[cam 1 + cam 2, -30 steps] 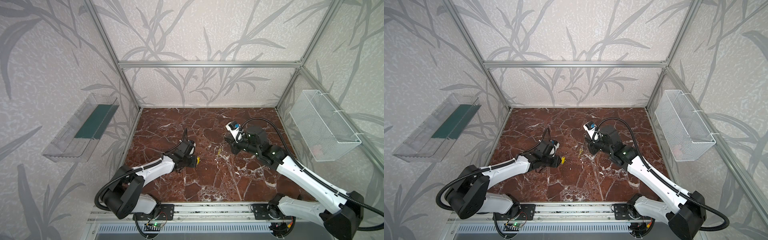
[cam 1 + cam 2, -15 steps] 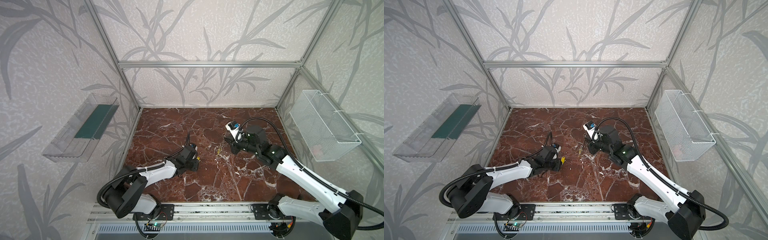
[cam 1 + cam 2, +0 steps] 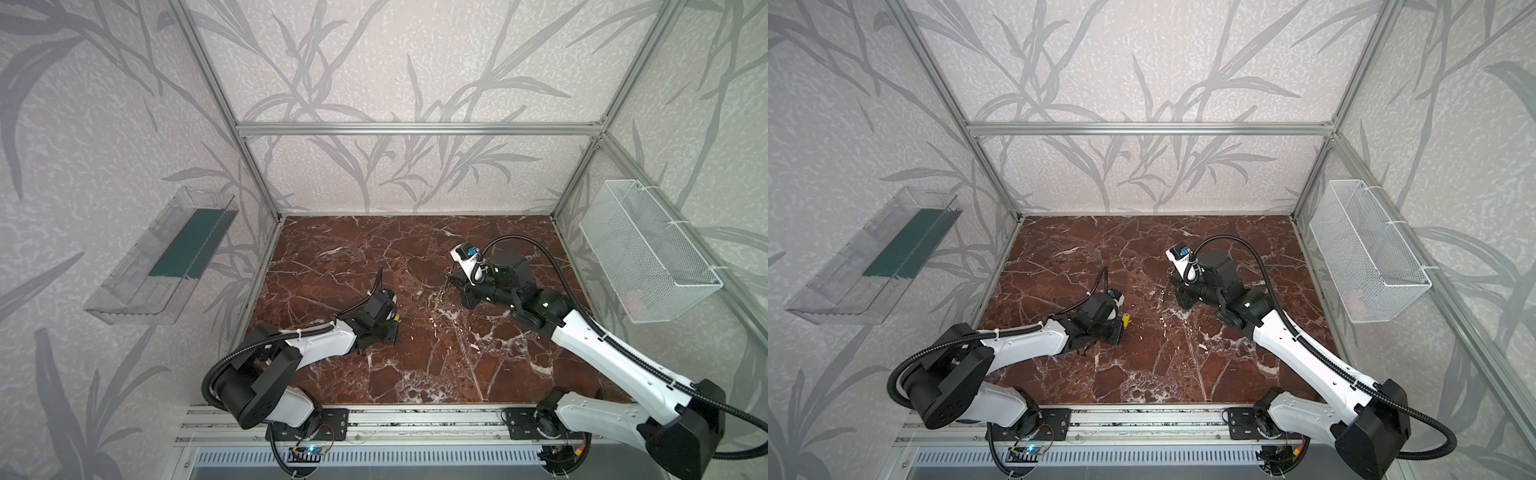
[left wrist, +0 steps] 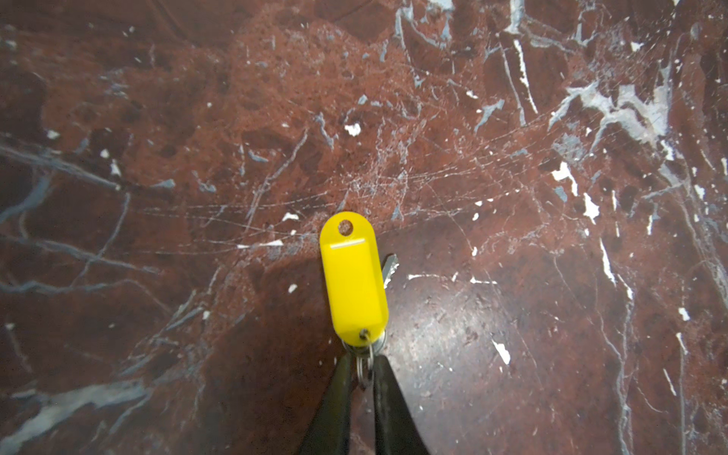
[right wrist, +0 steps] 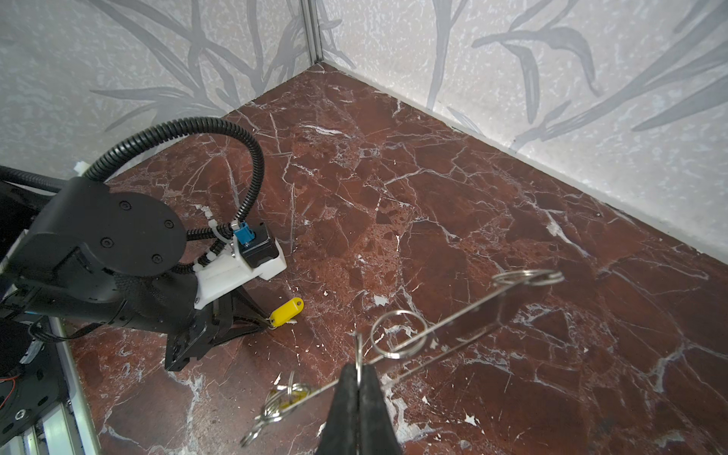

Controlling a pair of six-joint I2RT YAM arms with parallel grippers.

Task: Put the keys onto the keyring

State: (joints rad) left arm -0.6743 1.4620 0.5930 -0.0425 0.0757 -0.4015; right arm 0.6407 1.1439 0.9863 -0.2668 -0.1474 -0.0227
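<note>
Left wrist view shows the yellow key [image 4: 353, 279] lying flat on the red stone table [image 4: 512, 354]. Its little metal ring [image 4: 364, 376] is at the end next to the left gripper [image 4: 363, 359]. The two black fingers [image 4: 337, 394] are almost together, one on each side of that ring, and they look like they pinch it. The long yellow part points away from the gripper, toward the right. A bit of grey metal [image 4: 390, 266] peeks out from under it.

In both top views the key is on the left, near side of the table, and the left gripper is much nearer to it than the right one.

The right gripper [image 5: 358, 374] is closed tight on the keyring [image 5: 492, 305] and seems to hold it up off the table. The keyring is a thin metal rod with wire loops [image 5: 398, 333] along it. Something yellow [image 5: 291, 396] hangs at one end; it may be a key, but I cannot tell.

From the yellow key, the keyring is to the right and a little farther back. Only bare table lies between them, so nothing blocks the way. A clear tray [image 3: 162, 266] on the left wall and a wire basket [image 3: 648, 253] on the right wall are well away.
</note>
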